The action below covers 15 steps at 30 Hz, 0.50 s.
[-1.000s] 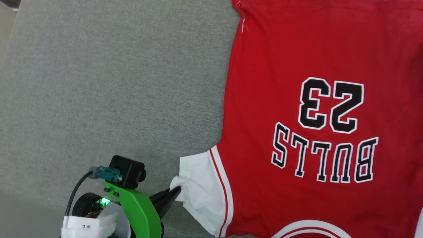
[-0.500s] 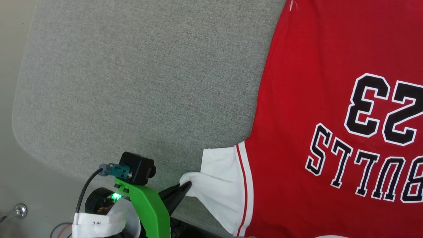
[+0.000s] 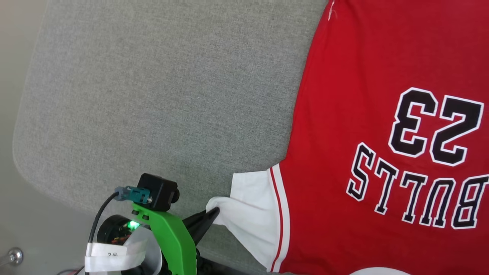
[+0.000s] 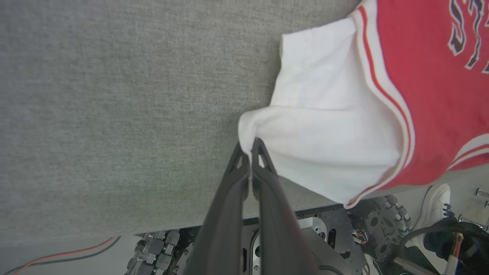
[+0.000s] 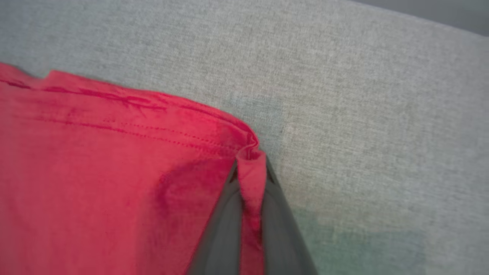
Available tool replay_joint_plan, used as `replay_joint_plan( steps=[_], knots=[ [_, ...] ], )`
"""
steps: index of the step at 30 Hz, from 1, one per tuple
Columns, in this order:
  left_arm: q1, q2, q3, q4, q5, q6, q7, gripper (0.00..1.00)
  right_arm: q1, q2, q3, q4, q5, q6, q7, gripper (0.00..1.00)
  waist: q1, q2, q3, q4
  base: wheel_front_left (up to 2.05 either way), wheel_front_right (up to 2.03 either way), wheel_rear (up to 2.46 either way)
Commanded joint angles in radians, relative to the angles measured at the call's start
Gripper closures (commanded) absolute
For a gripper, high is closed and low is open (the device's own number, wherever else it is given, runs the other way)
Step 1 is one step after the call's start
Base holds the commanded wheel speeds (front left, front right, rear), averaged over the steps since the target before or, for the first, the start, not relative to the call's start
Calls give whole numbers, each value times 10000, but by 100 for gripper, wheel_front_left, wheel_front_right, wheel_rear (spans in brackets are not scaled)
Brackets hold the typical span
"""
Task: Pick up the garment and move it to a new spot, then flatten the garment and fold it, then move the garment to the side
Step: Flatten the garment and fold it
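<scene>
Garment (image 3: 344, 95) sleeve, hem corner in jaws; grey surface (image 3: 153, 95) spreads leftward.

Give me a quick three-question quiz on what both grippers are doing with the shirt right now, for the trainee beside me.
1. True or false: the left gripper stands open beside the white sleeve.
2. Pick one: the right gripper is pinching A) a white sleeve, B) a red hemmed corner of the garment, C) nothing.
3. Fill in: the number printed on the garment's front reads ___.
Key: 1 false, it is shut on the sleeve's edge; 2 B; 3 23.
</scene>
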Motion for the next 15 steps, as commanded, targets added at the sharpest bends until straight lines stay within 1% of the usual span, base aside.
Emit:
replay_joint_plan(
  steps=[1,6,15],
  knots=[
    [-190,19,14,15,104,69,7,100,628,18,117,318,17,-6,11,100,-1,0,-342,-214,0,0,0],
    [-92,109,67,48,70,184,98,100,1416,44,170,494,214,-6,-400,100,-1,0,-1029,-554,0,0,0],
    [236,256,128,206,-93,413,310,100,3432,246,46,589,737,-6,-1220,100,-1,0,-2563,-1241,0,0,0]
  ],
)
